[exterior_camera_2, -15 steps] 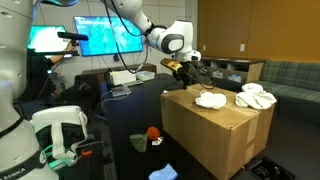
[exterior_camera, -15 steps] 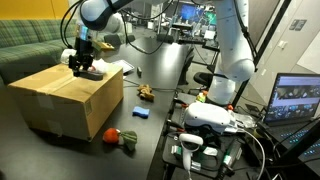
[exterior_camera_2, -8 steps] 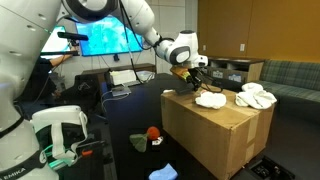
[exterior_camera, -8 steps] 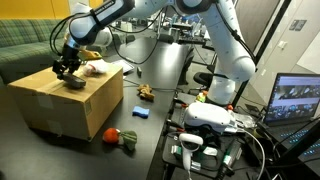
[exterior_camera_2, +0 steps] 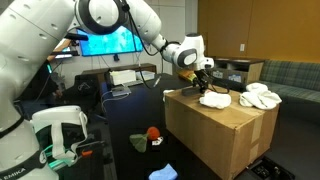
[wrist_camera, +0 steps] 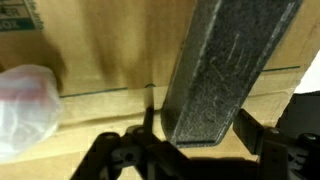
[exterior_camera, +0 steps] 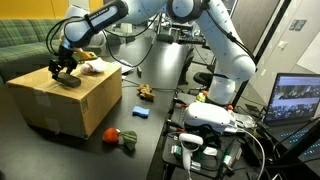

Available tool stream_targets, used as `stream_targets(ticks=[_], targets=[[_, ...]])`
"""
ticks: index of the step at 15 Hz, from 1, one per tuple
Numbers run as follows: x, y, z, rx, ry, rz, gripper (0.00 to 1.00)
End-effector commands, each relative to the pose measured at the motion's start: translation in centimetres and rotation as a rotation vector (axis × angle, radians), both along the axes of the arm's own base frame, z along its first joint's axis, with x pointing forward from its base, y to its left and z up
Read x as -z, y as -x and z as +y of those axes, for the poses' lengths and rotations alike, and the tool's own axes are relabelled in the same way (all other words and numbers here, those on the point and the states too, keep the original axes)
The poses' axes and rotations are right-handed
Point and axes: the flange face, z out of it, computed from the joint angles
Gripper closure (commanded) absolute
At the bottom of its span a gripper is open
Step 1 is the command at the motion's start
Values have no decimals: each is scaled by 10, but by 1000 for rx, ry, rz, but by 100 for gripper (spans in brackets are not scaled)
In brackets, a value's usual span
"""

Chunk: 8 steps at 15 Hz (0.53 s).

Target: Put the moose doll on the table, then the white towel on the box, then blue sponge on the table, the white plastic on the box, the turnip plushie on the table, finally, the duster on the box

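The black Robotiq gripper (wrist_camera: 195, 152) is held low over the brown cardboard box (wrist_camera: 90, 60), and the dark grey, rough-faced duster (wrist_camera: 225, 70) is framed right between its fingers. On to the edges: in an exterior view the gripper (exterior_camera: 64, 70) is placed over the far side of the box top, inside the rim, with bare cardboard left open toward the front corner. A crumpled piece of white plastic (wrist_camera: 25, 105) is found just beside the fingers, apart from the duster, and the white towel (exterior_camera_2: 262, 96) is laid farther along the same top. The duster itself is seen down at the box top, directly beneath the tool. The fingers are set close on both sides of it; they are opening to let it go. Below, on the black table (exterior_camera: 155, 128), the red turnip plushie (exterior_camera: 112, 134) is parked just beside the box's foot, the blue sponge (exterior_camera: 141, 113) near it, and the brown moose doll (exterior_camera: 146, 92) farther back.
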Motion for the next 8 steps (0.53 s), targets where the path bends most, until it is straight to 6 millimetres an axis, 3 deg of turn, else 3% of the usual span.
stream_targets(ticks=[1, 4, 8], targets=[[-27, -1, -5, -42, -8, 62, 0], [-53, 8, -15, -91, -27, 135, 0], [-97, 36, -56, -164, -37, 283, 0]])
